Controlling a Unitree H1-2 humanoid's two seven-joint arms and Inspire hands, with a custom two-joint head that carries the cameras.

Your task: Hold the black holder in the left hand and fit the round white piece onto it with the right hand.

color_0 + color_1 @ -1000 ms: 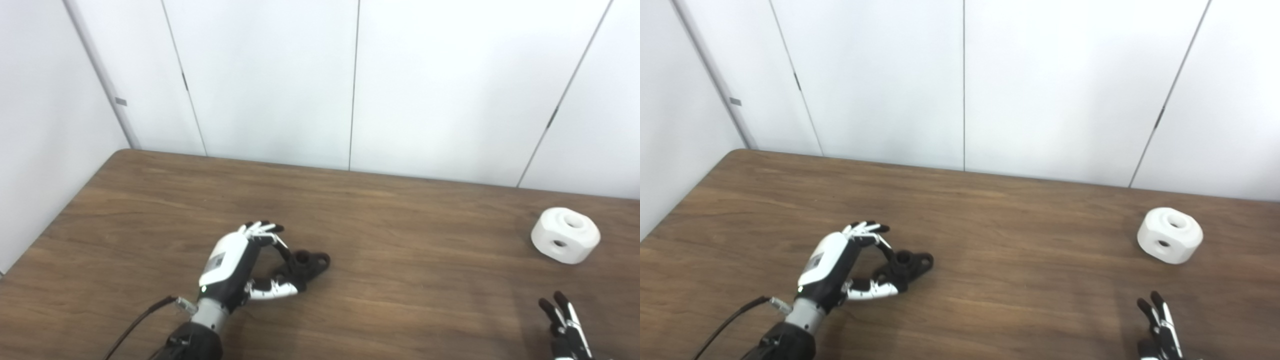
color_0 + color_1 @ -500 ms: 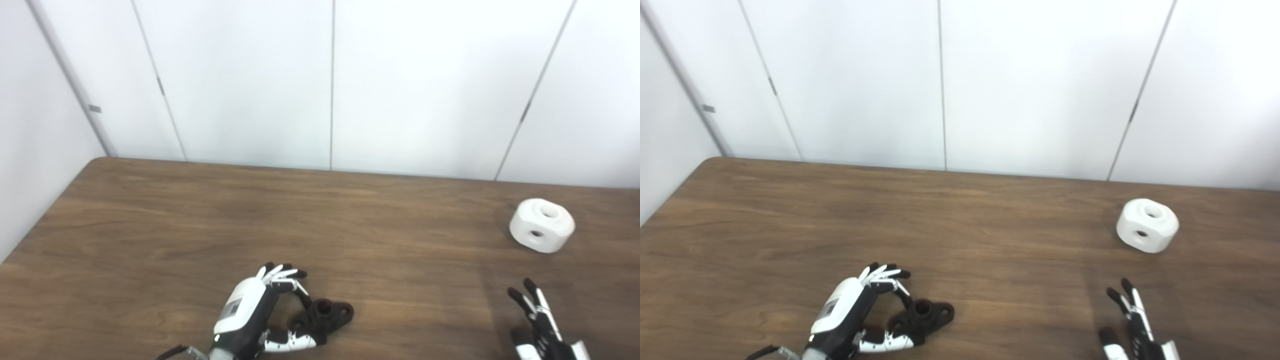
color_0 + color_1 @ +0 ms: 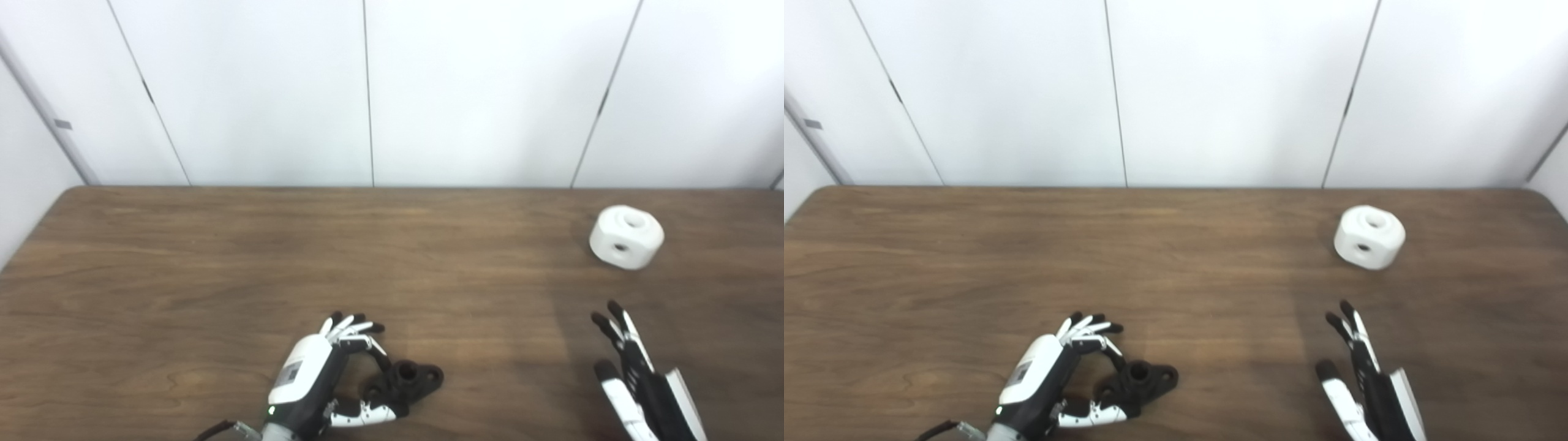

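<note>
We see the left hand (image 3: 318, 380) low at the near edge of the brown wooden desk (image 3: 245, 257), its fingers (image 3: 355, 327) and thumb curled around the black holder (image 3: 407, 383), which has moved along with the hand and sticks out to the hand's right; whether the grip is firm we cannot tell, but the digits touch it on both sides. The right hand (image 3: 1363, 383) hovers over the near right of the desk, holding nothing, with its fingers straight and spread. The round white piece (image 3: 1369, 237) sits on the desk well beyond that hand, towards the wall. The right eye view alone shows the desk's far right corner.
</note>
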